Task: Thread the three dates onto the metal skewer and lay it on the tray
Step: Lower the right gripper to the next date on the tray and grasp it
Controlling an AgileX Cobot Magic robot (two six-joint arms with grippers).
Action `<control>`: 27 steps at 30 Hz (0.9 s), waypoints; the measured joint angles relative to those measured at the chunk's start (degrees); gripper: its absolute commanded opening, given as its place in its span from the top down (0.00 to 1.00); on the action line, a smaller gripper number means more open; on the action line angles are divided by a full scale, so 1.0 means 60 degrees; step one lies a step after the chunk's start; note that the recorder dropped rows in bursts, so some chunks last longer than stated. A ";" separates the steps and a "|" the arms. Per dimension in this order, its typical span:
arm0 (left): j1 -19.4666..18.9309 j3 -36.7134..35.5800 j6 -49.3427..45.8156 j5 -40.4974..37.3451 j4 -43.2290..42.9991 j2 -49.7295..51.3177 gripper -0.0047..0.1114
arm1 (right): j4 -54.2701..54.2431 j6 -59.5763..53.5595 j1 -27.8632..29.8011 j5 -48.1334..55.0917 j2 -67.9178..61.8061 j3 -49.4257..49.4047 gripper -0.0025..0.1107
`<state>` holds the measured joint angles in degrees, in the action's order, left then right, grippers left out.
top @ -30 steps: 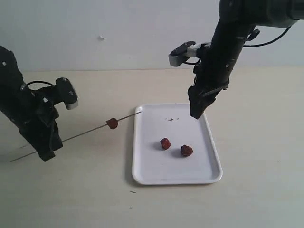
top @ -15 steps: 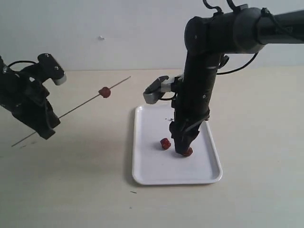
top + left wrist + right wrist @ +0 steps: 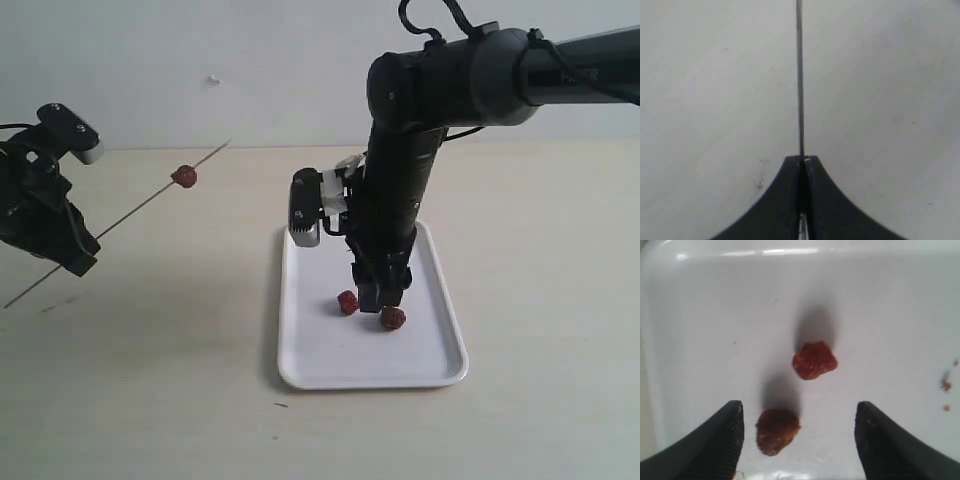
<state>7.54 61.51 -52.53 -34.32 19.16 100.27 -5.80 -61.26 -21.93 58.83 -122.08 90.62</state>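
Observation:
My left gripper (image 3: 78, 262) is shut on the metal skewer (image 3: 120, 215), held in the air at the left; the skewer (image 3: 799, 75) runs straight out from the closed jaws. One date (image 3: 184, 177) is threaded near its far tip. The white tray (image 3: 310, 365) lies in the middle with two loose dates (image 3: 347, 302) (image 3: 393, 318) on it. My right gripper (image 3: 799, 415) hangs open low over the tray. One date (image 3: 776, 430) lies between its fingers, close to one finger (image 3: 725, 440); the other date (image 3: 814, 360) lies just beyond them.
A few dark crumbs (image 3: 945, 386) lie on the tray floor. The tray's rim (image 3: 740, 252) runs just past the dates. A small dark speck (image 3: 282, 405) sits on the pale tabletop (image 3: 150, 400) in front of the tray.
My left gripper has lifted and swung the skewer with its date up and to the left. My right gripper has come down from above the tray's far end to just over the two loose dates.

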 measured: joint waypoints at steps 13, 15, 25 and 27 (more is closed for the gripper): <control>0.0000 0.0000 0.0000 0.0000 0.0000 0.0000 0.96 | -0.0656 -0.3226 -0.0100 -0.1028 -0.0637 -0.0013 0.43; 0.0000 0.0000 0.0000 0.0000 0.0000 0.0000 0.96 | -0.0656 -0.3366 -0.0100 -0.1124 -0.0699 -0.0013 0.43; 0.0000 0.0000 0.0000 0.0000 0.0000 0.0000 0.96 | -0.0552 -0.3856 -0.0109 -0.1335 -0.0781 -0.0013 0.43; 0.0000 0.0000 0.0000 0.0000 0.0000 0.0000 0.96 | -0.0552 -0.3898 -0.0109 -0.1318 -0.0821 -0.0013 0.43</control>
<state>7.54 61.51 -52.53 -34.32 19.16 100.27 -9.11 -84.65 -22.58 50.92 -127.01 90.55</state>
